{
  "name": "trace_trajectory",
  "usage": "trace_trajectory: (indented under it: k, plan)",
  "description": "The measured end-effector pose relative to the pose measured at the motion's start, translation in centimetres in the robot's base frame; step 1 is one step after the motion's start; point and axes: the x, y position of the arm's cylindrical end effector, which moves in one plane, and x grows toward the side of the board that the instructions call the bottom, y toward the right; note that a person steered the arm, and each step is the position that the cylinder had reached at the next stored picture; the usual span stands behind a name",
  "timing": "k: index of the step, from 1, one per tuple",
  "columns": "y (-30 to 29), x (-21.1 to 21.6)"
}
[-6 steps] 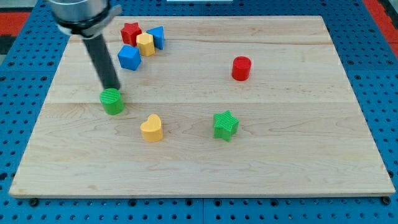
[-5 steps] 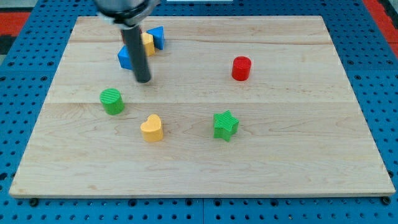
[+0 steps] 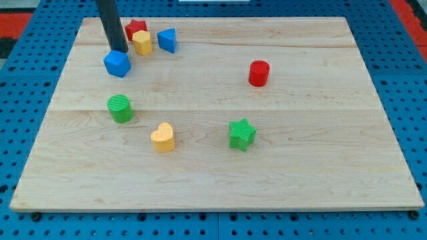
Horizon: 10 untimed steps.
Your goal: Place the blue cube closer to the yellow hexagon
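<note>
My tool is a plain rod w/ no jaws, so nothing to open, close or clamp; it only pushes. My tip (image 3: 118, 51) sits right at the top edge of the blue cube (image 3: 117, 64), apparently touching it on the side facing the view's top. That puts the rod almost between cube and target, which looks like the wrong side for pushing it closer.

Landmark: yellow hexagon (image 3: 141, 43), near the top-left of the desk (image 3: 300, 140).
- blue cube: below and to the view's left of the hexagon, near but apart, clear gap btwn them.
- red star (image 3: 135, 28): just above the hexagon, touching or nearly so; can't tell which.
- blue triangle-ish block (image 3: 167, 40): just to the hexagon's right, small gap.
- red cylinder (image 3: 259, 73): well off to the right, a bit lower.
- green cylinder (image 3: 121, 108), yellow heart (image 3: 163, 137), green star (image 3: 242, 134): all well below, out of the way.

My read: task not done yet. I'd go round to the cube's lower-left face and push up-right toward the hexagon. Risk: a glancing push spins the cube away, or shoves the hexagon into the star.
</note>
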Motion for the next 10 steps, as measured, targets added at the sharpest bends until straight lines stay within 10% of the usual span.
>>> trace_trajectory:
  k: [8, 10]
  plan:
    - [-3.9, 12.3]
    - [1.5, 7.6]
